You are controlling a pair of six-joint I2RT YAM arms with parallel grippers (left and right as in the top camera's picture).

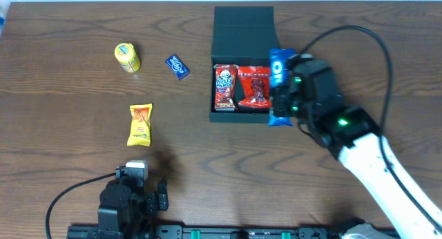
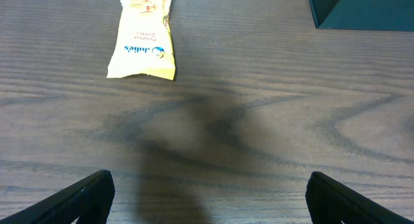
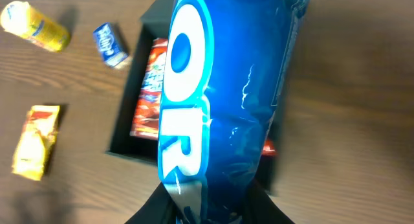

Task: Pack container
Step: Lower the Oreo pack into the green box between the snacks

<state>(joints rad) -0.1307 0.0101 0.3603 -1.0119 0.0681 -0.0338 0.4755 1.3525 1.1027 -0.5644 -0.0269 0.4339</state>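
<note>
A glossy blue snack packet is clamped by the right gripper over the right wall of the matte dark teal square box; the left gripper is spread wide.

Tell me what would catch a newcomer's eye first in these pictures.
The bright blue packet stands out, clamped in the right claw over the right edge of the dark teal container. Two red packets lie inside it. Left of it on the table lie a yellow packet, a small blue packet and a round yellow snack.

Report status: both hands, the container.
Left hand open, empty. Right hand shut on blue Oreo packet, over container right edge. Lid open, two red packets inside.
</note>
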